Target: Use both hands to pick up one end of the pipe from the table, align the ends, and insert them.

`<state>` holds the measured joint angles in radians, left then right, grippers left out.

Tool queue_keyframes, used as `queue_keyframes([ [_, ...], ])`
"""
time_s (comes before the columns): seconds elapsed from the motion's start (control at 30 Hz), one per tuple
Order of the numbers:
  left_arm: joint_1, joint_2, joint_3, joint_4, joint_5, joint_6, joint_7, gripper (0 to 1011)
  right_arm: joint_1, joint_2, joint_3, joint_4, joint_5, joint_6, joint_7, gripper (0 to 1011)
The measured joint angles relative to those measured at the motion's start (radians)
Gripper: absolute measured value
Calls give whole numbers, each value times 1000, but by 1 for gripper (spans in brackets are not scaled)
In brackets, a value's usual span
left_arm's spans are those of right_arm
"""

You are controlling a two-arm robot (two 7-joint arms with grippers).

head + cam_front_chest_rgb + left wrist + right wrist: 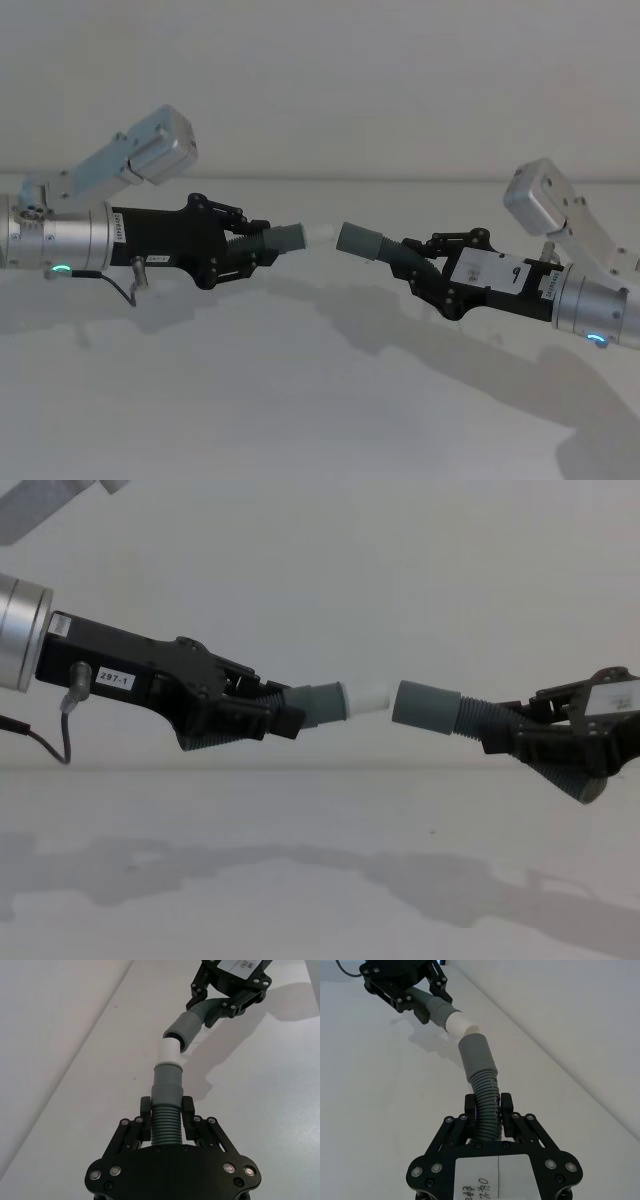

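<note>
Both pipe pieces hang in the air above the white table [300,410]. My left gripper [250,245] is shut on the ribbed stretch of one piece [167,1087], whose white tip [365,698] points toward the other arm. My right gripper [415,262] is shut on the ribbed part of the other piece [485,1092]; its wide grey socket [425,707] faces the tip. In the chest view the two ends are nearly in line, with a narrow gap between them. In the left wrist view the tip [169,1052] sits right at the socket's mouth [182,1032].
A thin black cable [120,285] hangs from the left wrist. A plain pale wall [330,570] rises behind the table's far edge. The arms cast shadows on the bare tabletop [300,870] below.
</note>
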<state>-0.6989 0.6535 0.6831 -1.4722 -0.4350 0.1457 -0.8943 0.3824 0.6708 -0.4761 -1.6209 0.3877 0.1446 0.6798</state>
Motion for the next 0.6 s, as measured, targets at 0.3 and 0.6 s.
queue_keyframes([
  [0.3, 0, 6, 10, -10, -2, 9, 5, 352, 5, 7, -4, 0, 8, -6, 1, 287],
  [0.6, -10, 1, 22, -8, -4, 10, 5, 352, 7, 12, -9, -2, 16, -13, 3, 286],
])
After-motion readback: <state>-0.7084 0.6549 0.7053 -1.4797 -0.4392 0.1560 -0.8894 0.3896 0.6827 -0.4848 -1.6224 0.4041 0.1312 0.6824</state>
